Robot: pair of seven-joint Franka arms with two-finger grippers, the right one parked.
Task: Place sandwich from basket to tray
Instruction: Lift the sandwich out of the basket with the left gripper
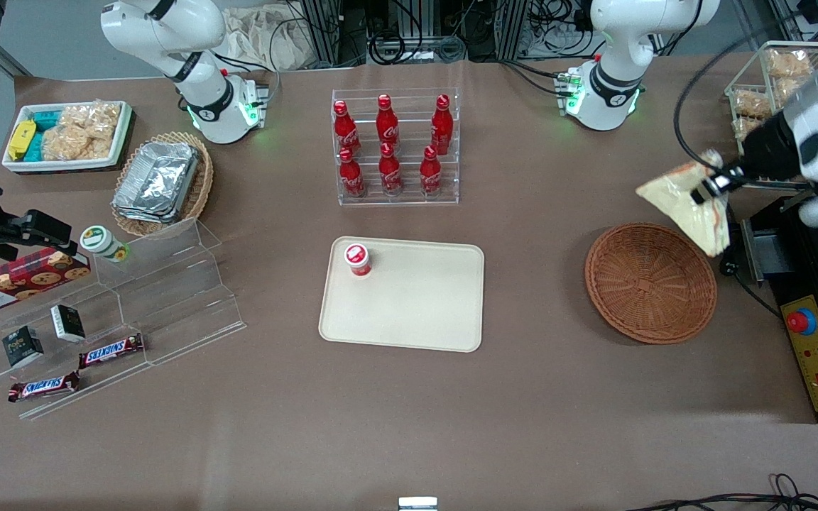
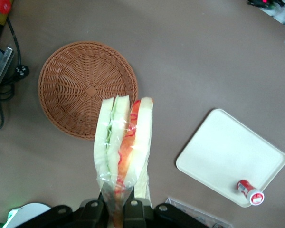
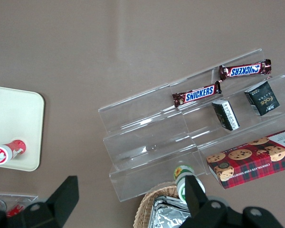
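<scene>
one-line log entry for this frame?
phase: carry | gripper: shut on sandwich, held above table beside basket | basket: empty | tray: holds small red-capped bottle, sandwich not yet placed

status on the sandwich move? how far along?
Done: the sandwich is out of the basket, which now sits empty. In hand: the gripper is shut on the sandwich, holding it in the air above the basket's rim, at the working arm's end of the table. Left: carry it to the tray, which holds only a small red-capped bottle, and release.
</scene>
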